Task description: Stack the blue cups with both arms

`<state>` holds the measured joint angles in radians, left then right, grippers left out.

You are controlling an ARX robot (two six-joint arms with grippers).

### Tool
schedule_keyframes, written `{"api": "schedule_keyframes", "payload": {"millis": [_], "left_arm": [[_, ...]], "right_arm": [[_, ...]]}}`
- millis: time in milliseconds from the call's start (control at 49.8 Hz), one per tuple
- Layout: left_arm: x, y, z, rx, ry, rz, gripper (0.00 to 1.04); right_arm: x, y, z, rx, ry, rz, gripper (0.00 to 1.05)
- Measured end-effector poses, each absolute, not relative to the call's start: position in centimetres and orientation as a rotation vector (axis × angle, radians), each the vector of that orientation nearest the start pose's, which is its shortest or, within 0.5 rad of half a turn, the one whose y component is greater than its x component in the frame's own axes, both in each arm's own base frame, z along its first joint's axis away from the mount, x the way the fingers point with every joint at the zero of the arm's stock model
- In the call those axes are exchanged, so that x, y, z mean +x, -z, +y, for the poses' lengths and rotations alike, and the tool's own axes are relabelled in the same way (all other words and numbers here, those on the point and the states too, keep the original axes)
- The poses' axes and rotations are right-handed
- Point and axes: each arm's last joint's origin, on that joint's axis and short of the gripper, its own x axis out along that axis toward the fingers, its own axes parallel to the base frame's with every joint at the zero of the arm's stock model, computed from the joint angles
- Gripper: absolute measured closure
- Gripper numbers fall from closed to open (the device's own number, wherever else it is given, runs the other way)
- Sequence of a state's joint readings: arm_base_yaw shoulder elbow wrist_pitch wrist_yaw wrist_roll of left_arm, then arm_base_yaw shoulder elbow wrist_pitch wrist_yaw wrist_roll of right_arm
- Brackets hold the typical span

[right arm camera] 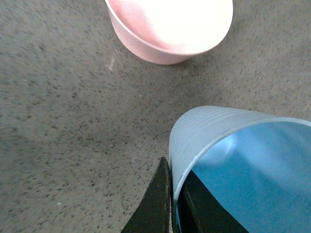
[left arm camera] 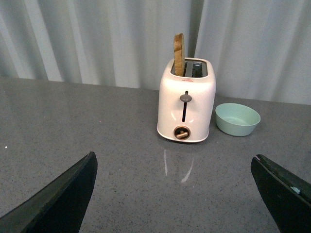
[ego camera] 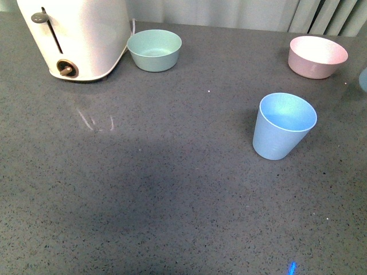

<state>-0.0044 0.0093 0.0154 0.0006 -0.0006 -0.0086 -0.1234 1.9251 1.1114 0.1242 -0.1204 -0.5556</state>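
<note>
- the grey speckled countertop point(ego camera: 143, 200) fills the front view, and everything here stands on it.
- a pale pleated curtain point(left arm camera: 97, 39) hangs behind the counter's far edge.
- the white toaster point(ego camera: 74, 37) stands at the far left. its lever and knob face me.
- my left gripper point(left arm camera: 173, 158) hangs above bare counter, facing the toaster. its two black fingers point(left arm camera: 58, 199) are spread wide apart with nothing between them.
- my right gripper point(right arm camera: 175, 187) is clamped on the rim of the held blue cup point(right arm camera: 209, 131), with one finger outside the wall and one inside. i cannot tell whether that cup rests on the counter or is lifted.
- the standing blue cup point(ego camera: 284, 126) is upright, mouth up, on the right half of the counter. it is nearer to me than both bowls, and neither gripper touches it.
- the pink bowl point(ego camera: 317, 56) sits at the far right, beyond the standing blue cup. in my right wrist view it lies near the held blue cup but apart from it.
- the mint green bowl point(ego camera: 154, 50) sits just beside the toaster, on its right.
- a slice of bread point(left arm camera: 179, 54) stands upright in one toaster slot.
- a blue sliver point(ego camera: 363, 79) shows at the right edge of the front view, near the pink bowl. too little of it shows to say what it is.
</note>
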Motion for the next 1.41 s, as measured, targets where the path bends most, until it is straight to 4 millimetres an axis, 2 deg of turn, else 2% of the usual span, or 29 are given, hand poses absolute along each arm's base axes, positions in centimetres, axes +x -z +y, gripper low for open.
{"api": "schedule_keyframes", "payload": {"millis": [80, 100, 161, 261, 382, 623, 783, 1024, 1286, 1406], "left_arm": [[9.7, -16.8, 0.0, -0.009, 0.004, -0.007, 0.09], [9.7, -16.8, 0.0, -0.009, 0.004, -0.007, 0.09], [9.7, -16.8, 0.0, -0.008, 0.004, -0.007, 0.09], [9.7, -16.8, 0.0, -0.009, 0.004, -0.007, 0.09], [9.7, -16.8, 0.0, -0.009, 0.004, -0.007, 0.09], [9.7, -16.8, 0.0, -0.009, 0.004, -0.007, 0.09], [9.7, -16.8, 0.0, -0.009, 0.004, -0.007, 0.09], [9.7, -16.8, 0.0, -0.008, 0.004, -0.007, 0.09], [9.7, -16.8, 0.0, -0.008, 0.004, -0.007, 0.09], [9.7, -16.8, 0.0, -0.009, 0.004, -0.007, 0.09]], "right_arm": [[38.4, -17.6, -4.3, -0.434, -0.238, 0.639, 1.03], [37.8, -18.7, -4.0, -0.426, -0.27, 0.624, 1.03], [36.5, -20.5, -3.1, -0.413, -0.339, 0.6, 1.03], [34.4, -22.2, -1.1, -0.421, -0.456, 0.571, 1.03], [32.5, -22.9, 1.7, -0.438, -0.589, 0.547, 1.03], [30.4, -22.7, 6.4, -0.47, -0.75, 0.523, 1.03], [29.6, -21.6, 7.8, -0.485, -0.78, 0.554, 1.03], [28.7, -20.3, 8.1, -0.5, -0.792, 0.615, 1.03], [28.8, -19.9, 7.9, -0.514, -0.776, 0.635, 1.02], [29.2, -19.3, 7.7, -0.516, -0.765, 0.647, 0.81]]}}
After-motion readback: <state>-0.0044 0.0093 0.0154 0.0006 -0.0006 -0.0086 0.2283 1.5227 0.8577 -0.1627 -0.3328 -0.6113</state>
